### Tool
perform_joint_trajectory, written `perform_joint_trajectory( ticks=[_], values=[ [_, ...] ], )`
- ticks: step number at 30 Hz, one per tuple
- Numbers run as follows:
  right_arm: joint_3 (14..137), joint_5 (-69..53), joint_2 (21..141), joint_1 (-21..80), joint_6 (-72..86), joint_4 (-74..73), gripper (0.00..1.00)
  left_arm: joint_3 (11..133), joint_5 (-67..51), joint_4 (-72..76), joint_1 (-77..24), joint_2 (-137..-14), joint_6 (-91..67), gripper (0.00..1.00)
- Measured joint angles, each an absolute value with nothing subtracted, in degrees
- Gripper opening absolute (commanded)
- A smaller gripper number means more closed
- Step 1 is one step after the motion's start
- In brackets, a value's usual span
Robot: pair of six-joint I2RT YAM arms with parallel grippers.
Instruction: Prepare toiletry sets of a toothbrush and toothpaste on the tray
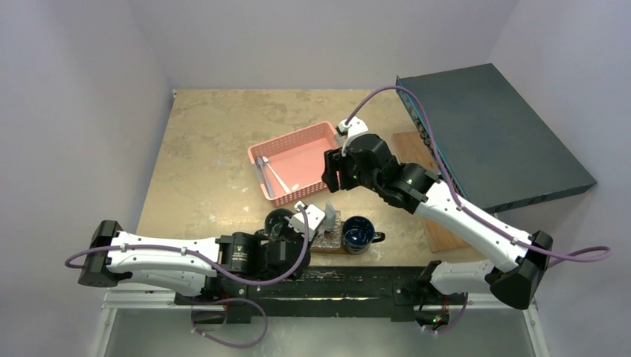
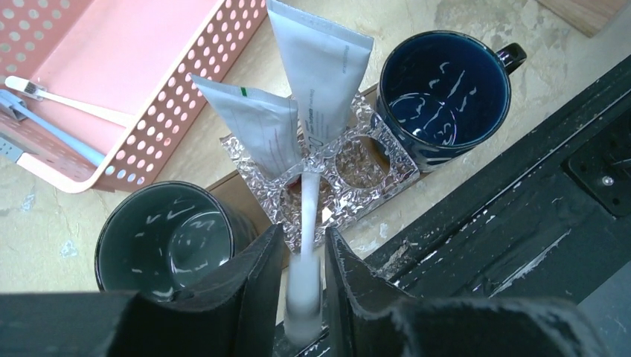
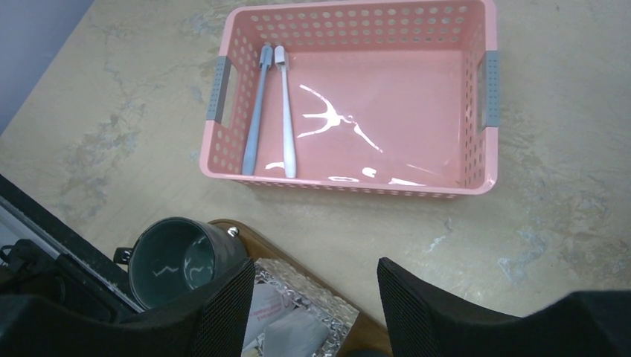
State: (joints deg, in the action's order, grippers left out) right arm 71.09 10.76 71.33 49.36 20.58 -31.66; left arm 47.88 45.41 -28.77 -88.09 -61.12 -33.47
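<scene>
Left gripper flanks a toothbrush standing in the holder just ahead — gripped or freed, can't tell (right gripper hangs wide, empty) — next: let go, back straight out.

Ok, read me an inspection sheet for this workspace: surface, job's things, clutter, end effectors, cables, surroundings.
Surface: beige mottled table.
Job's things: two tubes and a standing toothbrush in a foil-like holder on the dark tray; white toothbrush and grey-blue toothbrush lying in the pink basket.
Clutter: grey mug, blue mug, flanking the holder.
End effectors: left end effector closely flanks the standing toothbrush, grip unclear; right end effector open, empty.
Cables: purple cables along both arms.
Surroundings: dark panel, pale board at right.
</scene>
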Motion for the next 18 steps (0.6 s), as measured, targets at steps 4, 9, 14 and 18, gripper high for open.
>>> perform_joint_trajectory(
  ticks=[4, 9, 14, 18],
  values=[
    [71.09, 10.76, 71.64, 49.36, 20.56, -31.62, 0.64, 48.03, 45.41, -30.52, -88.42, -61.14, -33.69, 0.33],
    [71.13, 10.76, 72.77, 49.36, 20.53, -31.70, 0.65, 49.76, 45.15, -31.88, -88.58, -61.12, -33.30, 0.41],
    [72.01, 10.74, 74.02, 49.36, 20.25, -32.29, 0.65, 52.38, 44.05, -32.32, -88.58, -60.99, -31.75, 0.49],
    [74.63, 10.44, 75.79, 49.36, 19.55, -32.56, 0.65, 56.05, 42.96, -33.06, -88.58, -60.97, -29.32, 0.54]
  ],
)
